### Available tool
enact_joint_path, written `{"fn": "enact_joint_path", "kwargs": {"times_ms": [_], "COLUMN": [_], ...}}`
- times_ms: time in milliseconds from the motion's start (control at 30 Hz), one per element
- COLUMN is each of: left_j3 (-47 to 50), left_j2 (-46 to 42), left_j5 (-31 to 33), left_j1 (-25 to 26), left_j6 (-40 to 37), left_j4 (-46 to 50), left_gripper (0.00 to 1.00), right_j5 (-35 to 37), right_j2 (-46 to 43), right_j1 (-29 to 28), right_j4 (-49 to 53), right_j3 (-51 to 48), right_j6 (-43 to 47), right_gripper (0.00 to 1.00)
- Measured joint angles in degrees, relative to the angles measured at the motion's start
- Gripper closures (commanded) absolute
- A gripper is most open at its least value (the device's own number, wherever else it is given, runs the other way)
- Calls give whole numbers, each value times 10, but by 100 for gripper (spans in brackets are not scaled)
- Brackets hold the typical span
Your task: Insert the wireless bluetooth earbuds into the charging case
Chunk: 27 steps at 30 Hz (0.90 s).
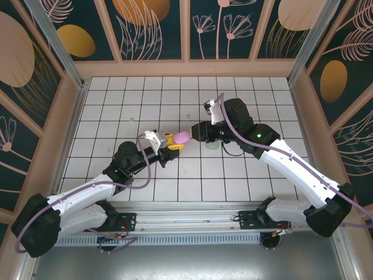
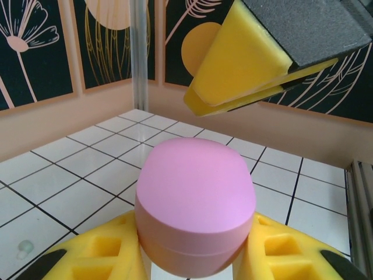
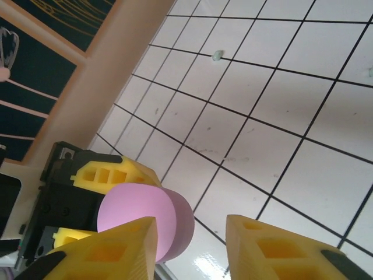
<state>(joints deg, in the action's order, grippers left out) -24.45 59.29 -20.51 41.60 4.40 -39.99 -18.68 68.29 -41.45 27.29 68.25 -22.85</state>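
Closest to the left wrist lens, the pink charging case [image 2: 195, 198] is clamped between the yellow fingers [image 2: 282, 248] of the left gripper [image 1: 175, 144] and held above the white tiled table [image 1: 145, 93]. Its lid is down, with a thin seam running round the lower body, so whatever is inside is hidden. The case is oval. From above, its long axis runs roughly left to right, and its free end points toward the right gripper [image 1: 194, 132].

The right gripper's fingers [image 3: 274, 245] stand apart with bare tile showing between them, and they grasp nothing. In the right wrist view the case lies behind the left-hand finger, partly showing in the gap. In the left wrist view one right finger hangs above the lid, apart from it.

Farther right in the top view, a mint-green rounded object [image 1: 211, 146] rests on the table, partly hidden beneath the right arm. Whether it is a case cannot be told.

A mint earbud [image 3: 218, 55] lies on the table at a grid line, well apart from the pink case. A second pale speck [image 3: 370, 72] sits at the right edge of that view. In the left wrist view, one of the two lies on a tile left of the fingers. Both are too small for their long axis or heading to be read.
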Motion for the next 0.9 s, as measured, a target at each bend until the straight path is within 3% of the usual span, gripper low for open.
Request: {"fn": "enact_joint_path", "kwargs": {"times_ms": [200, 600, 767, 900], "left_j3": [0, 0, 0, 0], "left_j2": [-3, -1, 0, 0], "left_j5": [0, -2, -2, -2], "left_j1": [0, 0, 0, 0], "left_j6": [4, 17, 19, 19], "left_j4": [-3, -24, -29, -29], "left_gripper": [92, 91, 91, 91], "right_j5": [-58, -167, -206, -229], "right_j2": [-7, 17, 28, 30], "right_j1": [22, 26, 31, 34], "right_j4": [-54, -135, -170, -208], "right_j3": [-34, -78, -89, -102], "right_j6": [-36, -109, -137, -164], "right_gripper": [42, 40, 50, 70]}}
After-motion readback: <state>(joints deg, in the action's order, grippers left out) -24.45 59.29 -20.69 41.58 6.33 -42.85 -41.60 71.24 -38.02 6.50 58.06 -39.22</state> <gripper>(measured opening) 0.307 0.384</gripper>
